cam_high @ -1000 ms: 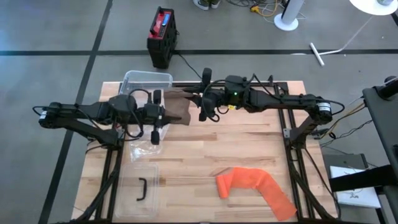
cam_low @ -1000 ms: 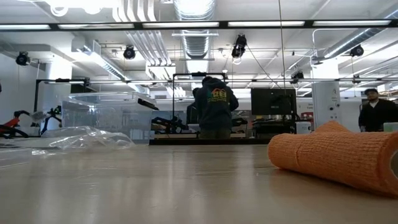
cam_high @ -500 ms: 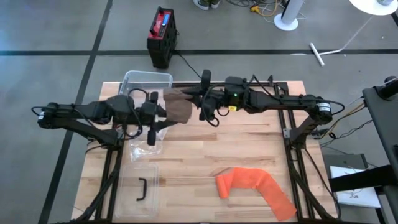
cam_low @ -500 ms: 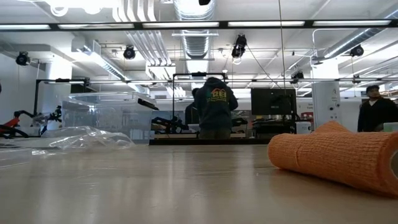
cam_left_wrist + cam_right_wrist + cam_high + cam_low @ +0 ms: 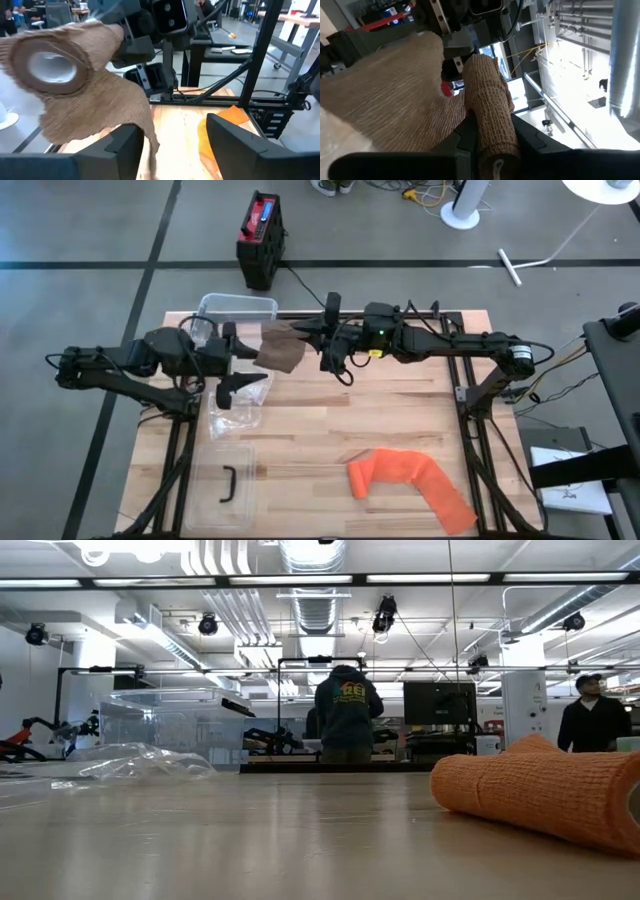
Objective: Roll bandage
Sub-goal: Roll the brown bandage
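Note:
A brown bandage (image 5: 282, 348) is held high above the table's far middle, with my right gripper (image 5: 306, 340) shut on its rolled part. In the left wrist view the roll (image 5: 50, 64) shows its white core, and a loose tail (image 5: 100, 115) hangs from it. My left gripper (image 5: 240, 366) stands open just to the left of the tail, nothing between its fingers (image 5: 125, 145). An orange bandage (image 5: 410, 480), rolled at one end, lies on the near right of the table. My right gripper pinches the brown bandage's rolled part (image 5: 487, 107) between its two fingers. The fingers come level from the table's right and lie along the roll. The roll is lifted clear of the table, and its unrolled tail (image 5: 385, 110) hangs slack from it.
A clear plastic bag (image 5: 235, 405) lies below my left gripper. A clear container (image 5: 236, 310) stands at the far left, its lid (image 5: 226, 480) near the front left. People stand in the room beyond the table.
My left gripper has opened, let go of the brown bandage's tail and drawn back toward the table's left edge. My right gripper has rolled about its own line with the roll, staying in place. The tail now hangs free.

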Motion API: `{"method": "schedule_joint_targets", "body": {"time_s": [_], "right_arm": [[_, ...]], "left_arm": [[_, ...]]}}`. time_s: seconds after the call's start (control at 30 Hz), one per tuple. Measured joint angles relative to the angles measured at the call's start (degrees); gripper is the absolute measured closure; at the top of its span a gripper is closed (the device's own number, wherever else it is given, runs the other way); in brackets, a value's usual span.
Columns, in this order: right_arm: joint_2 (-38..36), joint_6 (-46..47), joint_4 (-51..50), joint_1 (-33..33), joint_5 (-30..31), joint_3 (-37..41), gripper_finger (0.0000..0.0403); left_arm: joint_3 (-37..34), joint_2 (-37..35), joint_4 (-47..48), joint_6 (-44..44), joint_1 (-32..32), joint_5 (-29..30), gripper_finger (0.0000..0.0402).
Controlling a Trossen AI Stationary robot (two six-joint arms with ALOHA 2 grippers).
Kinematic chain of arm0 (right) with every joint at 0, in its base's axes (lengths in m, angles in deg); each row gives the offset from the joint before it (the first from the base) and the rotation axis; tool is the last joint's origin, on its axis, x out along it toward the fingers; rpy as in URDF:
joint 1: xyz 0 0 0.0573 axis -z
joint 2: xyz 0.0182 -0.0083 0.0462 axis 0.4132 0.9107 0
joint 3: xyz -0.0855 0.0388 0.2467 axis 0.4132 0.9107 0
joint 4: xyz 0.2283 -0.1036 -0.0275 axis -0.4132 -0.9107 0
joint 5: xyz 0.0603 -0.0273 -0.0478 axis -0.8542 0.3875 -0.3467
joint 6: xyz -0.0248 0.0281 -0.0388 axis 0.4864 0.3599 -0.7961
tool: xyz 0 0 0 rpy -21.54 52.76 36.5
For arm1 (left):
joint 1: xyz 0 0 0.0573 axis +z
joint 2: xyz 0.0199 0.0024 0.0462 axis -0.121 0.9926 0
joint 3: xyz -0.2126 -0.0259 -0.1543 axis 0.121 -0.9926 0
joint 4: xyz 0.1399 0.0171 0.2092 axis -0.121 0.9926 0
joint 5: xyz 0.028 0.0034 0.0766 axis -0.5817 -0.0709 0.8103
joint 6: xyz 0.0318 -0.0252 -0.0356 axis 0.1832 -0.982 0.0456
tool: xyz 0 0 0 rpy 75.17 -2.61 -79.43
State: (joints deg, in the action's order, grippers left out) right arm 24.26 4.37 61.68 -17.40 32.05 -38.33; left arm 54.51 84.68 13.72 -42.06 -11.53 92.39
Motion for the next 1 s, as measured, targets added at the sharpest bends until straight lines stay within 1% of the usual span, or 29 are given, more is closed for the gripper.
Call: {"method": "schedule_joint_targets", "body": {"time_s": [0.13, 0.27, 0.43, 0.57, 0.63, 0.7, 0.83, 0.9, 1.0], "right_arm": [[0.0, -1.45, -0.13, -0.02, 0.01, 0.0, 0.0349], [0.0, -2.42, 0.15, -0.02, 0.04, 0.0, 0.0342], [0.0, -4.42, 0.86, -0.15, 0.52, 0.0, 0.034], [0.0, -5.18, 0.74, -0.15, 0.5, 0.0, 0.0347], [0.0, -5.89, 0.8, -0.18, 0.48, 0.0, 0.0344], [0.0, -7.11, 0.81, -0.39, 0.49, -0.02, 0.0339], [0.0, -7.71, 0.94, -0.76, 0.19, -0.02, 0.0341], [0.0, -8.52, 0.85, -0.8, 0.06, -0.04, 0.0347], [0.0, -8.94, 0.37, -0.76, 0.08, -0.04, 0.0349]], "left_arm": [[0.0, -0.82, 0.12, -0.9, 0.0, 0.07, 0.0169], [0.0, -2.07, 0.46, -0.29, 0.0, 0.52, 0.0141], [0.0, -4.91, 1.33, 2.59, 0.0, 6.09, 0.0112], [0.0, -5.73, 1.38, 4.48, 0.33, 6.83, 0.009], [0.0, -5.66, 1.21, 5.4, 0.35, 7.67, 0.008], [0.0, -5.06, 0.1, 6.2, 0.53, 9.75, 0.0071], [0.0, -3.44, -1.38, 11.64, 1.16, 13.18, 0.0058], [0.02, -2.43, -3.02, 13.84, 1.76, 13.2, 0.0053], [1.03, -0.83, -2.94, 15.16, 2.16, 13.2, 0.0049]]}}
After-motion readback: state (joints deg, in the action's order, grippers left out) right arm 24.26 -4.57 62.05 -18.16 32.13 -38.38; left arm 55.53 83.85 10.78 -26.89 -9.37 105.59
